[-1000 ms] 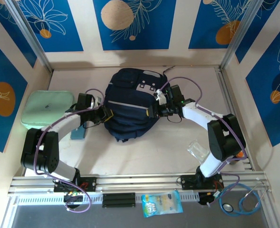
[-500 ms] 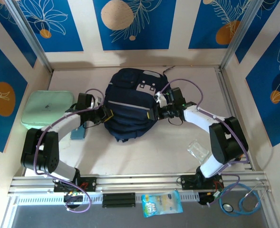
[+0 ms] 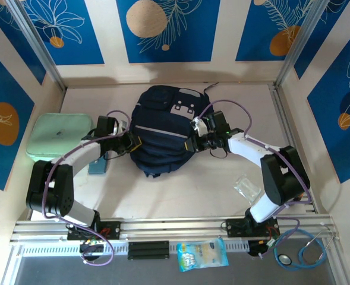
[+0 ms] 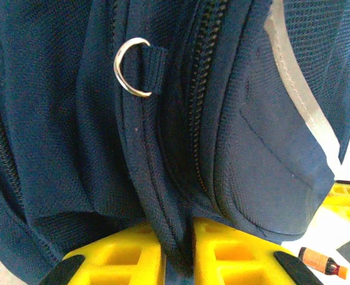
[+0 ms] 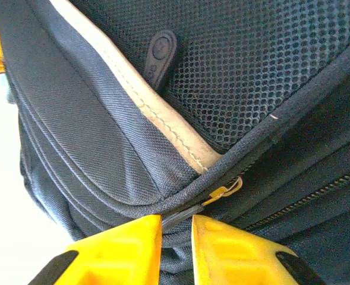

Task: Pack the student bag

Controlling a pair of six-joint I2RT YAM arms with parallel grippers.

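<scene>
Jaws on the right have just narrowed around the zip pull at the right flank of the bag, after edging closer to it; whether they clamp it yet I cannot tell. Left jaws stay pinched on a fabric fold at its left flank. With the bag braced mid-worktop, unzipping looks ready to begin.
</scene>
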